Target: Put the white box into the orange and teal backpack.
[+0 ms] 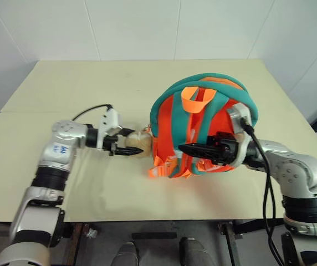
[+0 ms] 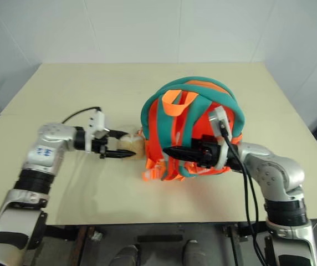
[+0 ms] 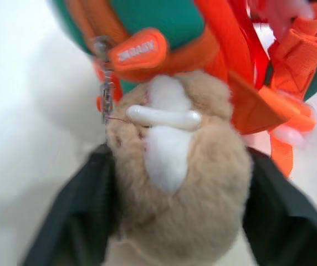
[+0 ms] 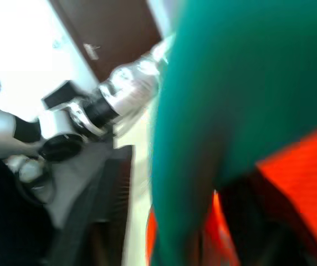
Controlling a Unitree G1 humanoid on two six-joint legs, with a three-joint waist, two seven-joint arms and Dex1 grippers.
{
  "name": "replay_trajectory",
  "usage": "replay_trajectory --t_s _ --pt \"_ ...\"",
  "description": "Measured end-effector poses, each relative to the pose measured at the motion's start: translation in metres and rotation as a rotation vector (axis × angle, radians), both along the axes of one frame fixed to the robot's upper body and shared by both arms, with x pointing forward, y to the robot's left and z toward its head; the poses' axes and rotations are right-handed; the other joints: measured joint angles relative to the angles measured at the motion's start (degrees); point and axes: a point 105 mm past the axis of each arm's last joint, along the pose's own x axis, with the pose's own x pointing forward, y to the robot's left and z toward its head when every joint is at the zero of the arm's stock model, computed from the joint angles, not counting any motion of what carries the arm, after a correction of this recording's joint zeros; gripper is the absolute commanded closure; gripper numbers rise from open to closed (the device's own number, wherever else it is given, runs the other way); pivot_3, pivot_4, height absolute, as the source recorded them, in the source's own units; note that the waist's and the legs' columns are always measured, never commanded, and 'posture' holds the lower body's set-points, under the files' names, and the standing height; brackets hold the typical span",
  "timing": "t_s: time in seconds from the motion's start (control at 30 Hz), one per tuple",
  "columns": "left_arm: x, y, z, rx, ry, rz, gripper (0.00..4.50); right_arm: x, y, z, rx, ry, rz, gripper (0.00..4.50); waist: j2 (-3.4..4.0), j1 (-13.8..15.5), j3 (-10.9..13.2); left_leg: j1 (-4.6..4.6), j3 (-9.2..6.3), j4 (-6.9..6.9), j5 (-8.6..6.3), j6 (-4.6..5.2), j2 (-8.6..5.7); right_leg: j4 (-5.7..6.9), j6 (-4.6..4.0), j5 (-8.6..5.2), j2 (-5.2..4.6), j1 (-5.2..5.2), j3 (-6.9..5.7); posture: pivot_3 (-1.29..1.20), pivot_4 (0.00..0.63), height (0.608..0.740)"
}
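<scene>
letting go, by the look of it — left claw apart around the plush head, right claw's state unclear against the orange and teal backpack mid-worktop; white box presumably inside — next, withdraw both arms

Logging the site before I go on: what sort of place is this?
Probably a plain indoor test room or lab: a bare cream table, plain white walls behind it, and just the orange and teal backpack as a prop.

We are counting one orange and teal backpack, one tan plush animal head hanging off it, one table, and two grippers, left and right.
</scene>
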Motion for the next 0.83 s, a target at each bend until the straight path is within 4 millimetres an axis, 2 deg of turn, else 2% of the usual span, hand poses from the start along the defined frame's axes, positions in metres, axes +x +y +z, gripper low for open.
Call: replay_trajectory --t_s 0.03,0.07,0.13,0.33,0.47,0.6,0.7,0.83 --pt "-0.005 0.006 0.004 -0.007 -0.01 0.015 0.11 -0.003 -0.009 0.001 -0.026 -0.027 -0.036 0.86 0.0 0.0 0.0 0.01 0.0 -0.08 -0.01 0.02 0.02 0.01 -0.02 -0.05 0.02 -0.01 0.0 0.0 0.15 0.74" --pt "-0.011 0.014 0.005 -0.012 -0.01 0.037 0.0 -0.005 -0.019 0.002 -0.06 -0.054 -0.076 0.51 0.0 0.05 0.0 0.02 0.0 -0.11 -0.04 0.06 0.03 0.0 -0.03 -0.13 0.01 -0.02 -0.01 0.0 0.15 0.74" --pt "-0.019 0.023 0.0 -0.005 0.007 0.07 0.0 -0.008 -0.031 0.0 -0.108 -0.08 -0.13 0.03 0.0 0.16 0.0 0.02 0.02 -0.12 -0.09 0.1 0.03 -0.09 -0.04 -0.18 0.01 -0.02 -0.01 0.0 0.15 0.74" --pt "-0.035 0.026 -0.012 -0.015 0.007 0.108 0.0 -0.014 -0.07 -0.01 -0.21 -0.083 -0.268 0.03 -0.01 0.56 0.0 0.02 0.07 -0.03 -0.09 0.09 0.02 -0.25 -0.05 -0.1 -0.01 0.09 -0.01 0.0 0.15 0.74" --pt "-0.039 0.031 -0.01 -0.058 -0.013 0.141 0.0 -0.019 -0.103 -0.034 -0.311 -0.062 -0.365 0.03 -0.02 0.71 0.0 0.18 0.17 -0.03 -0.09 0.09 0.03 -0.47 -0.05 -0.1 -0.02 0.31 -0.01 0.0 0.15 0.74" --pt "-0.039 0.031 -0.009 -0.072 -0.03 0.148 0.0 -0.02 -0.133 -0.048 -0.369 -0.08 -0.456 0.03 -0.02 0.64 0.0 0.25 0.26 -0.03 -0.08 0.09 0.03 -0.58 -0.14 -0.04 -0.04 0.36 0.02 0.0 0.15 0.74" --pt "-0.039 0.032 -0.008 -0.073 -0.051 0.146 0.0 -0.021 -0.144 -0.05 -0.395 -0.128 -0.502 0.03 -0.02 0.13 0.0 0.36 0.3 -0.04 -0.08 0.09 0.08 -0.57 -0.23 -0.04 -0.01 0.4 0.03 0.0 0.15 0.74" --pt "-0.038 0.037 -0.008 -0.077 -0.065 0.158 0.0 -0.019 -0.147 -0.053 -0.391 -0.192 -0.544 0.03 -0.01 -0.02 0.0 0.44 0.36 -0.05 -0.07 0.08 0.11 -0.56 -0.28 -0.02 0.0 0.43 0.08 0.0 0.15 0.74"
